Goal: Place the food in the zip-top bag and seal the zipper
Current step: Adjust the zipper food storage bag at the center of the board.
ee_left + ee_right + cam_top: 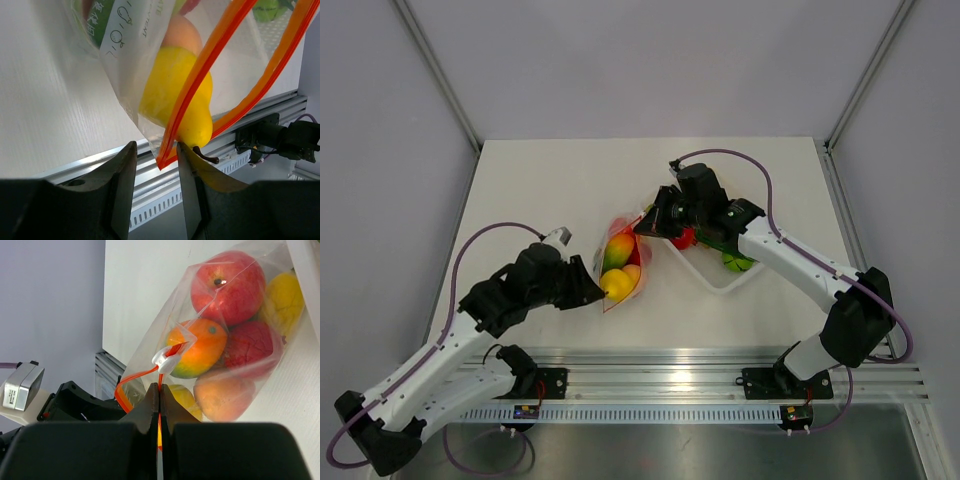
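The clear zip-top bag [620, 262] lies mid-table with several pieces of food inside: a red apple [230, 287], an orange-green mango [197, 347], a peach [225, 395] and a yellow pear [175, 90]. My right gripper [160, 387] is shut on the orange zipper [131, 377] just below its white slider [165, 360], at the bag's far end [642, 225]. My left gripper [156, 150] is open at the bag's near end [603, 290]. The zipper's [200, 85] corner hangs between its jaws, and the two strips stand apart above.
A white tray [720, 280] sits right of the bag, under my right arm, with a green fruit [735, 262] and a red one [682, 238] in it. The aluminium rail [700, 365] runs along the table's near edge, close behind my left gripper.
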### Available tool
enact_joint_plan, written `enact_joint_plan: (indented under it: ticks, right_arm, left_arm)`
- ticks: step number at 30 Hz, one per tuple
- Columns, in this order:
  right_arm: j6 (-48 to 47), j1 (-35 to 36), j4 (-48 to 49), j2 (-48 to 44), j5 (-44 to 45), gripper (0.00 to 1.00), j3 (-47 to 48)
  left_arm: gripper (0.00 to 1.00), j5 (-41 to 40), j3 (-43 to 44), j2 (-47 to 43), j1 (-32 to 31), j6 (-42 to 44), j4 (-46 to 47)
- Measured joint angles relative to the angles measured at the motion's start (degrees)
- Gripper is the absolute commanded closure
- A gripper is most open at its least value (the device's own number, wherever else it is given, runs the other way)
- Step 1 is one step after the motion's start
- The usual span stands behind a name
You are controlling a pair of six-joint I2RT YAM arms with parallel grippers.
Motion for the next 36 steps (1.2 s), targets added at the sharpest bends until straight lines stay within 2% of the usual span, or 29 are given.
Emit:
enact_joint_plan:
  ticks: [13,15,17,19,20,21,23,25,26,27,29,31,36]
  right_arm:
    - [0.4,0.0,0.0,0.0,0.0,1.0,0.1]
    - [0.4,0.0,0.0,0.0,0.0,1.0,0.1]
    - [0.5,0.0,0.0,0.0,0.0,1.0,0.1]
    - [0.6,0.0,0.0,0.0,-0.1,1.0,0.1]
    - [0.6,0.0,0.0,0.0,-0.1,1.0,0.1]
    - [0.6,0.0,0.0,0.0,-0.1,1.0,0.1]
    - [0.5,0.0,0.0,0.0,0.0,1.0,0.1]
    - [0.0,0.0,-0.6,0.0,0.1,0.92,0.2]
    - [-0.6,0.0,-1.4,0.0,0.3,0.83,0.5]
    - [-1.6,0.0,-2.6,0.0,0.8,0.61,1.1]
    - [-3.4,0.0,-5.3,0.0,2.0,0.46,2.8]
    - [-6.4,0.0,-8.3,0.0,3.9,0.41,5.2]
    - [-13.0,1.9,-15.4,-1.6,13.2,0.42,10.7]
  left_arm:
    - [0.62,-0.2,0.0,4.1,-3.5,1.2,0.7]
    - [0.64,-0.6,0.0,4.5,-3.9,1.2,0.7]
    - [0.69,-1.3,0.0,5.0,-4.2,1.0,0.9]
    - [0.8,-1.9,0.0,5.6,-4.2,0.6,1.1]
    - [0.87,-2.4,0.0,5.9,-4.2,0.3,1.3]
    - [1.0,-3.0,0.1,6.3,-4.3,0.2,1.3]
    - [1.0,-4.3,0.8,6.8,-4.3,0.1,0.3]
    - [1.0,-5.6,3.0,7.1,-4.3,0.6,-1.2]
    - [1.0,-6.1,4.8,7.2,-4.3,0.8,-2.1]
    - [1.0,-6.3,6.7,7.4,-4.3,1.1,-2.7]
    - [1.0,-6.3,11.3,8.1,-3.9,1.8,-3.7]
    - [1.0,-6.1,15.5,9.6,-3.2,2.8,-4.2]
    - [1.0,-2.8,18.9,14.0,0.0,5.0,-4.0]
